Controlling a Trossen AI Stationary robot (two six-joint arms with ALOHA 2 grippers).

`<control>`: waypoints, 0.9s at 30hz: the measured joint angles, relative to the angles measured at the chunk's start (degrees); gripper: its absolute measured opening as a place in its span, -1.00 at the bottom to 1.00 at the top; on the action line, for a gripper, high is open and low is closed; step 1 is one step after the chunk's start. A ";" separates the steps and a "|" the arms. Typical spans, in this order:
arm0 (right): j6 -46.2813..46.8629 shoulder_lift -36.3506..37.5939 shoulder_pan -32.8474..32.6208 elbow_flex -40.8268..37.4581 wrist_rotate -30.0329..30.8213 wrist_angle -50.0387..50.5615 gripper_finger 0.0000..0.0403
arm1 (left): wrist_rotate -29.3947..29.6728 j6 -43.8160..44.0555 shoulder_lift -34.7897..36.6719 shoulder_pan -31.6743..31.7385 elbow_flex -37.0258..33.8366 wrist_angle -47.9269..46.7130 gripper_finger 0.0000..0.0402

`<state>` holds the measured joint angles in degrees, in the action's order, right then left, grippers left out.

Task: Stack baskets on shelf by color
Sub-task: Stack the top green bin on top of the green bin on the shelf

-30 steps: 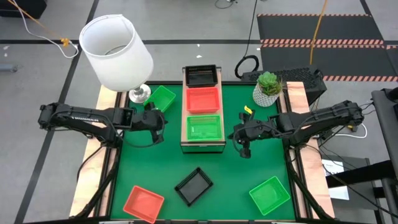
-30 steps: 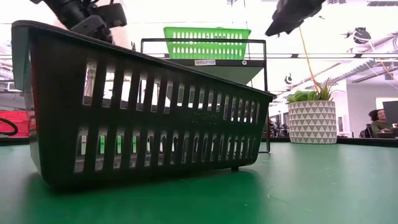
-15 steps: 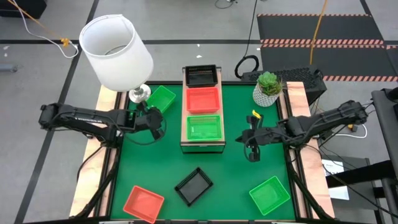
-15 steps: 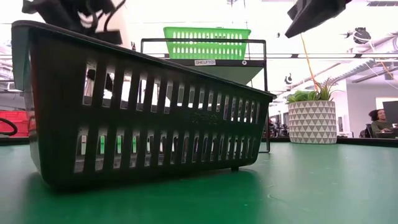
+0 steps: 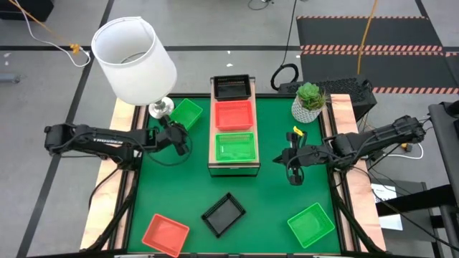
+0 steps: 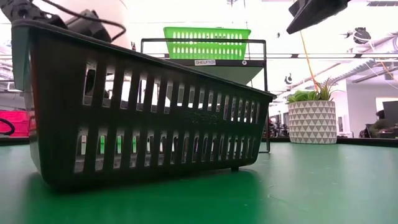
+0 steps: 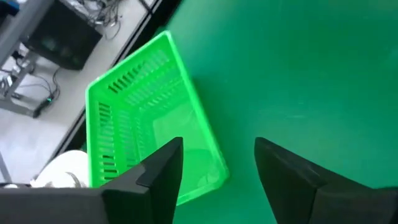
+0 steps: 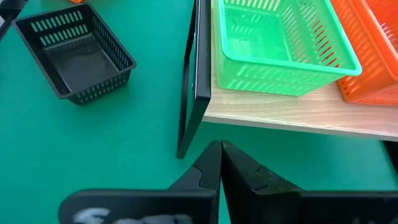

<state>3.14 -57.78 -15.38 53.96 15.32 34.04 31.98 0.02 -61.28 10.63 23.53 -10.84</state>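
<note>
Baskets already sit in a row on the shelf [image 5: 211,154]: a black one [image 5: 232,87] at the far end, an orange-red one [image 5: 234,115] in the middle and a green one [image 5: 235,146] at the near end. Four more lie loose on the green table [image 5: 186,193]: a green basket [image 5: 186,113] at the far left beside the lamp [image 5: 134,61], an orange-red one [image 5: 166,233] near the front left, a black one [image 5: 224,213] near the front centre and a green one [image 5: 311,223] near the front right. The left gripper [image 5: 180,137] hangs just beside the far-left green basket, its fingers [image 7: 163,177] spread wide and empty, with that basket's near corner showing between them. This looks like the approach to picking it up. The next move calls for lowering one finger inside the wall and one outside, closing on the rim, then carrying it onto the green one on the shelf. The right gripper [image 5: 294,162] waits to the right of the shelf, fingers pressed together and holding nothing.
</note>
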 joint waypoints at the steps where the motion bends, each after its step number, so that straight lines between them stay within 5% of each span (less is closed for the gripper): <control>1: -0.26 0.00 0.00 0.02 0.02 0.00 -0.98 | -0.32 -0.23 -0.17 0.83 -0.55 0.70 -0.05; 16: -0.85 0.00 0.00 0.00 2.81 -0.17 -0.98 | -6.49 -3.82 -7.28 8.72 -1.36 6.80 -0.53; 24: -0.88 0.00 0.00 0.00 2.64 -0.02 -0.98 | -6.62 -3.84 -7.32 8.51 -1.15 6.23 -0.94; 27: -0.90 0.00 0.00 0.00 2.66 0.04 -0.98 | -6.63 -3.97 -6.28 7.30 -0.35 5.33 -0.92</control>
<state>2.24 -57.78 -15.38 53.96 17.98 34.09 25.34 -3.94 -67.55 17.93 23.19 -5.51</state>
